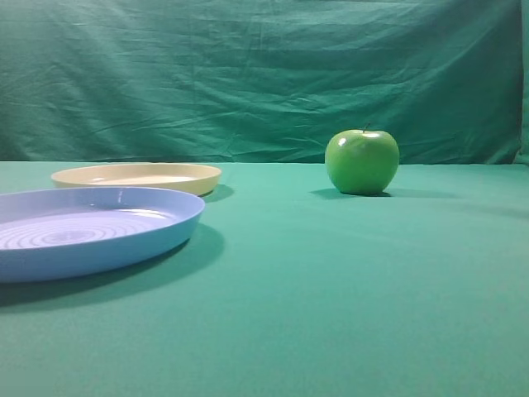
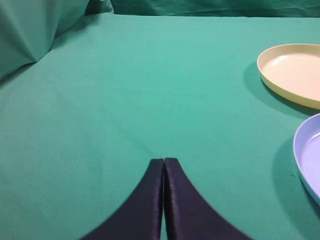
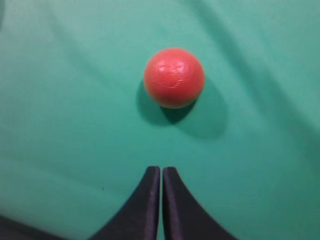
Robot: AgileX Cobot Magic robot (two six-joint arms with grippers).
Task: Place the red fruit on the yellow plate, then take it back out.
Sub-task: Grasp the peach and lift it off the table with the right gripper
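Observation:
The red fruit [image 3: 174, 77] lies on the green cloth in the right wrist view, straight ahead of my right gripper [image 3: 161, 169], which is shut and empty with a stretch of cloth between them. The fruit does not show in the exterior high view. The yellow plate [image 1: 137, 176] sits empty at the back left of the table, and its rim [image 2: 290, 67] shows at the right edge of the left wrist view. My left gripper [image 2: 163, 160] hangs shut and empty over bare cloth, well left of the plate. Neither arm shows in the exterior high view.
A larger light blue plate [image 1: 91, 229] with concentric ridges sits at the front left, just before the yellow plate; its edge [image 2: 307, 155] shows at the lower right of the left wrist view. A green apple [image 1: 362, 161] stands at the back right. A green backdrop hangs behind.

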